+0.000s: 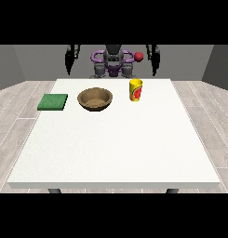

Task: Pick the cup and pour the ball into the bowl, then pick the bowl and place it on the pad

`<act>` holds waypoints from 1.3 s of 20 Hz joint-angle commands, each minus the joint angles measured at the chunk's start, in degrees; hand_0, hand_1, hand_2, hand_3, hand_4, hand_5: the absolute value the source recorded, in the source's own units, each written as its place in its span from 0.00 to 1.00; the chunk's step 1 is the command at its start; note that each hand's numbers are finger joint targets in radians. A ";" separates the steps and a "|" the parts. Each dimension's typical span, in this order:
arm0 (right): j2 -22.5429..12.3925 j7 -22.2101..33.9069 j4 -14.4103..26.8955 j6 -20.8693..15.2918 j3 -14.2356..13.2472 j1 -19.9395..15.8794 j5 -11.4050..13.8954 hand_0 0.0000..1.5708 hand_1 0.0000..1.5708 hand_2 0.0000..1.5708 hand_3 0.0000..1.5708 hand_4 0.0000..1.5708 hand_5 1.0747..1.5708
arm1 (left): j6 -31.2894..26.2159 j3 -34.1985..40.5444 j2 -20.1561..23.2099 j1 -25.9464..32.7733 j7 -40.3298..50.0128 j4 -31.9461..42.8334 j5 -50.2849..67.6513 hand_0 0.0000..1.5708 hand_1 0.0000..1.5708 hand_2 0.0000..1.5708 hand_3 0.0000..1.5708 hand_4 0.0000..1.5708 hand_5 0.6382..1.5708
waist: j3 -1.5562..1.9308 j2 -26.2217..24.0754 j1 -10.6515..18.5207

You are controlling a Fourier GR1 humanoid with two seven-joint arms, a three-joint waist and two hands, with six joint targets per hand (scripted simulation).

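A yellow cup (136,90) with a red mark stands upright on the white table (115,148), towards its far side. The ball is held in the hand at the view's right. Left of the cup sits a brown bowl (95,99), holding nothing that I can see. A flat green pad (53,102) lies near the table's left edge. Both arms hang beside the body behind the table. The hand at the view's left (69,67) and the hand at the view's right (155,69) are far from the cup and bowl, and the left one holds nothing.
The robot's torso (113,62) stands behind the far edge, with a red ball (139,56) at its side. Wooden floor surrounds the table.
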 commanded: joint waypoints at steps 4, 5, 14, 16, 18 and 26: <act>-2.41 4.31 -5.02 0.43 -0.89 -0.49 -0.49 0.00 0.00 0.00 0.00 0.00 1.00 | -0.29 0.50 1.70 -0.19 4.21 -5.07 0.67 0.00 0.00 0.00 0.00 0.00 0.99 | 1.35 -13.39 -0.02; -2.72 5.11 -5.53 0.59 -0.90 -0.69 -0.58 0.00 0.00 0.00 0.00 0.00 1.00 | -0.31 0.58 1.85 -0.51 4.97 -5.81 0.88 0.00 0.00 0.00 0.00 0.00 0.99 | 1.45 -14.86 0.06; -10.76 2.06 -5.42 13.93 -14.62 0.82 -16.03 0.00 0.00 0.00 0.00 0.00 1.00 | -1.97 10.75 2.27 -4.34 5.98 -9.66 12.39 0.00 0.00 0.00 0.00 0.00 0.97 | 1.86 -6.71 -0.43; -6.58 0.62 -8.03 12.70 -10.32 3.64 -12.91 0.00 0.00 0.00 0.00 0.00 1.00 | -3.52 11.75 2.21 -1.87 1.40 -6.55 11.96 0.00 0.00 0.00 0.00 0.00 0.97 | 1.85 -5.95 -1.32; -8.53 0.41 -7.12 14.78 -13.06 2.10 -14.78 0.00 0.00 0.00 0.00 0.00 1.00 | -5.61 13.83 4.03 -4.00 0.02 -4.33 13.27 0.00 0.00 0.00 0.00 0.00 0.97 | 1.86 -4.22 -1.44; -5.94 -6.99 -1.06 14.13 -12.14 -3.26 -12.10 0.00 0.00 0.00 0.00 0.00 1.00 | -3.68 11.86 0.85 -9.19 -15.72 7.52 6.45 0.00 0.00 0.00 0.00 0.00 0.95 | 1.85 4.33 -2.11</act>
